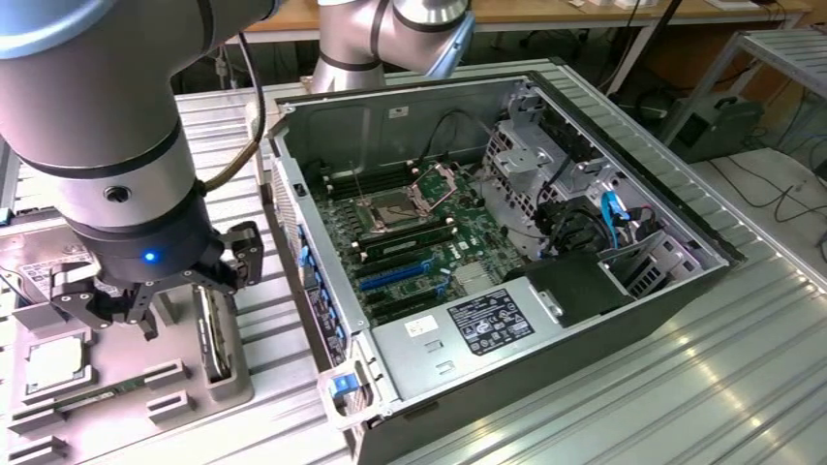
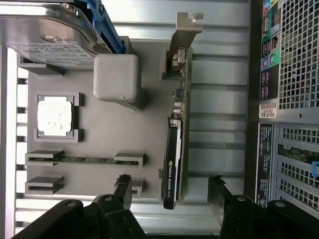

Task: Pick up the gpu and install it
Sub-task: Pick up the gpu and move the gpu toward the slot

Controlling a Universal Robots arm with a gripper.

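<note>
The gripper (image 2: 169, 185) is empty, fingers spread wide, straddling the gpu (image 2: 175, 129), apparently without contact. The gpu stands on edge in the grey fixture (image 2: 99, 134), with both faces exposed for clamping.

The exterior view looked steeply down from high up over the open case (image 1: 387, 121) and the tray (image 1: 194, 387) beside it. The wrist view faced straight down, close above the tray; both shared it, the gpu (image 2: 173, 159) and the case's edge.
</note>
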